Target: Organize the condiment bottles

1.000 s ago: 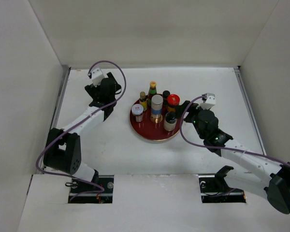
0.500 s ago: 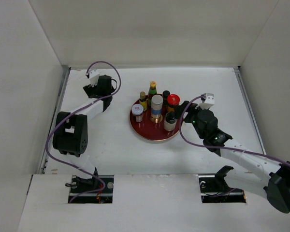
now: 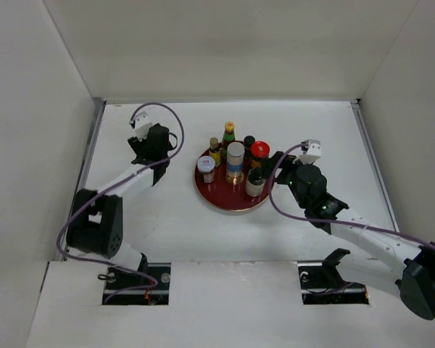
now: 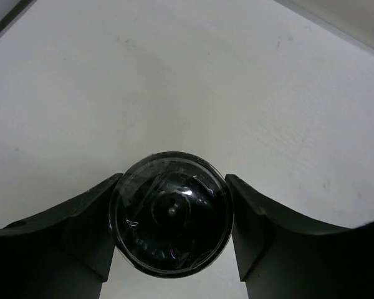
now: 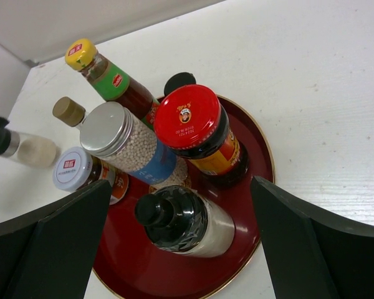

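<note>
The left end effector (image 4: 172,184) is closed on a small black-capped bottle (image 4: 171,215). Its two fingers (image 4: 81,224) press on the bottle from both sides. This bottle is out over the bare bench (image 3: 167,217), well to the left of the red tray (image 3: 228,201). In the right wrist view it shows white stuff inside. I cannot tell if it is held straight up.

The other bottles stand close together on the tray. The white-capped jar (image 3: 206,165) is at the tray's left edge. The silver-capped jar (image 3: 235,154) is in the middle, and the red-lidded jar (image 3: 259,150) is to its right. The yellow-capped bottle (image 3: 229,129) is at the back, and the black-topped bottle (image 3: 255,181) is near the front right.

The job now looks like taking the held bottle to the tray to join the rest. To do it well, the grip should be firm and the bottle should be upright. It should go up a little so that it clears the tray's rim. The best spot looks like the bare red part at the front of the tray. Coming in from the front left keeps it away from the white-capped jar, which is easy to bump. The fingers should let go only when the bottle's bottom sits flat.

The right end effector (image 3: 275,165) is open wide and holds nothing. It sits just beside the tray's right side. It should wait there, so the two arms do not meet.
</note>
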Available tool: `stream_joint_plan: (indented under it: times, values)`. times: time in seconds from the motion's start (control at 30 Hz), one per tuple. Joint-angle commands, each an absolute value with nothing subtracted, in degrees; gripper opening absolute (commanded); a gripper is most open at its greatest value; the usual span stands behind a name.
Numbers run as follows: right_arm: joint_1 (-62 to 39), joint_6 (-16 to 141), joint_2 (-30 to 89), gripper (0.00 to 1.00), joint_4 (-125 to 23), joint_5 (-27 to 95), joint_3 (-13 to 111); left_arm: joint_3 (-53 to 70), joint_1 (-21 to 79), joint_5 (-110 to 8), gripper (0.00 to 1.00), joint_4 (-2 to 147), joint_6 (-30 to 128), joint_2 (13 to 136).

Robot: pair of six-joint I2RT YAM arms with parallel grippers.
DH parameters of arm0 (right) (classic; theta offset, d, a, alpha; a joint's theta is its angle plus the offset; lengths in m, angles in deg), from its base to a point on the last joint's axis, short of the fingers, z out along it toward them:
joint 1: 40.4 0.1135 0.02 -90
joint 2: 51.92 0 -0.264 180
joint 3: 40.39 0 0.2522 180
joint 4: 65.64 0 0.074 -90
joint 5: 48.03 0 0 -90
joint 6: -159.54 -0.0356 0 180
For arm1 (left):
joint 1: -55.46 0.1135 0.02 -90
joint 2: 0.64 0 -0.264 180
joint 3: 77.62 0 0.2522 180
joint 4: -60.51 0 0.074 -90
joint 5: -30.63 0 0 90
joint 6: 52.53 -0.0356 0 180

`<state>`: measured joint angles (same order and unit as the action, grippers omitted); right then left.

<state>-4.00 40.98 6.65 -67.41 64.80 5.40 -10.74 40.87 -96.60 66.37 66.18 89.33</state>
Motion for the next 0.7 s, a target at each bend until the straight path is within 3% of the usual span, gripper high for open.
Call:
stream_joint_plan:
  times: [0.0, 0.2, 0.43, 0.53, 0.6, 0.67]
  values:
    - [-3.88, 40.27, 5.56, 1.0, -70.86, 64.47, 5.72, -14.98, 36.28, -99.53, 0.39, 61.78, 65.86, 75.42]
    - [-3.88, 39.92, 4.69, 1.0, -71.3, 64.82, 5.19, -18.07, 24.33, -99.54, 0.38, 68.63, 62.36, 55.37]
    - [-4.67, 39.22, 3.98, 0.98, -71.74, 65.69, 4.4, -15.08, 9.48, -97.69, 0.38, 69.8, 59.8, 53.49]
    - [-6.08, 38.43, 2.49, 0.79, -72.71, 67.63, 3.09, -14.64, 4.2, -95.76, 0.38, 65.14, 60.24, 57.96]
    - [-7.39, 37.03, 0.91, 0.55, -72.89, 67.37, 2.12, -14.38, 1.12, -95.14, 0.38, 61.98, 59.89, 61.04]
    - [-8.54, 35.79, -0.41, 0.39, -72.62, 67.19, 1.41, -14.2, -0.56, -94.71, 0.39, 58.38, 59.62, 65.17]
